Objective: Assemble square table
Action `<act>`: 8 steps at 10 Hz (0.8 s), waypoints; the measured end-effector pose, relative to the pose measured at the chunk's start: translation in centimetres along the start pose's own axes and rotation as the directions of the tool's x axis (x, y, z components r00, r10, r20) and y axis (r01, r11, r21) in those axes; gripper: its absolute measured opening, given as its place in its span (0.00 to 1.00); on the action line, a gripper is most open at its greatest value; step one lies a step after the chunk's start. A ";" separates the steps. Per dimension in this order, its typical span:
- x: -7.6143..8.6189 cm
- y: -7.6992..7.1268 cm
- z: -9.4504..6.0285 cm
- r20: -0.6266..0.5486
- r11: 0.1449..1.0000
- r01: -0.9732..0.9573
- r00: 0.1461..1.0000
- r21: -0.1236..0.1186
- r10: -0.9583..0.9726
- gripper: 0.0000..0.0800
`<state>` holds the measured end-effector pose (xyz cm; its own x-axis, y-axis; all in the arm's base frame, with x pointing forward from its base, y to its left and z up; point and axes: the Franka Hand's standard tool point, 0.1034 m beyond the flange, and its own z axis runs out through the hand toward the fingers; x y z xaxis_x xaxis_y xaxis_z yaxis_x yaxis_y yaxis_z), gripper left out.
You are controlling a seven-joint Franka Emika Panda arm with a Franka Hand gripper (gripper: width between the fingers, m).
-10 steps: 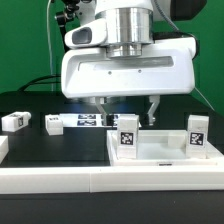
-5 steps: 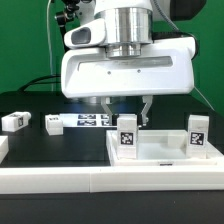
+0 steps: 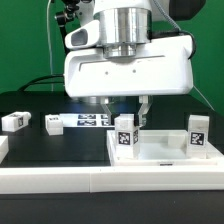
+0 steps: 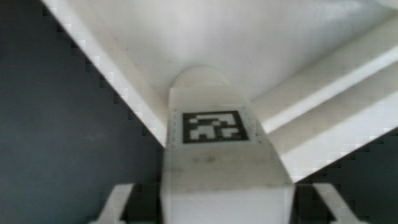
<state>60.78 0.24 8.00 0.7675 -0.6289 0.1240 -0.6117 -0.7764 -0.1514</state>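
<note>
**Exterior view.** The end effector (image 3: pixel 125 114) has drawn its jaws in over the past second. The finger on the exterior view's right stood clear of the leg (image 3: pixel 126 136) before and now sits close against it. That leg stands in much the same spot, upright in the corner of the tabletop (image 3: pixel 160 158) toward the exterior view's left. A second leg (image 3: pixel 197 135) stands in the corner toward the exterior view's right, unchanged. Two loose legs (image 3: pixel 14 121) (image 3: pixel 50 124) lie well apart from the tabletop on the black counter (image 3: pixel 30 142). The marker board (image 3: pixel 88 121) lies flat just beyond them. The border wall (image 3: pixel 60 185) runs across the front and hides the tabletop's near edge. The end effector's broad body leaves the upper fingers in view.

**Wrist view.** The leg (image 4: pixel 214 140) fills the middle, tag toward the camera. The fingers (image 4: pixel 121 205) press on both its sides, so the end effector is gripping it. The tabletop's rim (image 4: pixel 338 120) runs behind it, with dark counter (image 4: pixel 54 120) beside.
</note>
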 end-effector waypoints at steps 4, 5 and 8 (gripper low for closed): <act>0.0 0.1 0.0 -0.004 0.915 -0.404 0.915 0.010 0.404 0.36; 0.0 0.1 -0.1 0.000 0.876 -0.482 0.876 0.007 0.482 0.36; 0.0 0.1 -0.1 0.013 0.762 -0.648 0.762 0.015 0.648 0.36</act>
<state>60.73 0.18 8.08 0.1908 -0.9815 -0.0163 -0.9602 -0.1831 -0.2108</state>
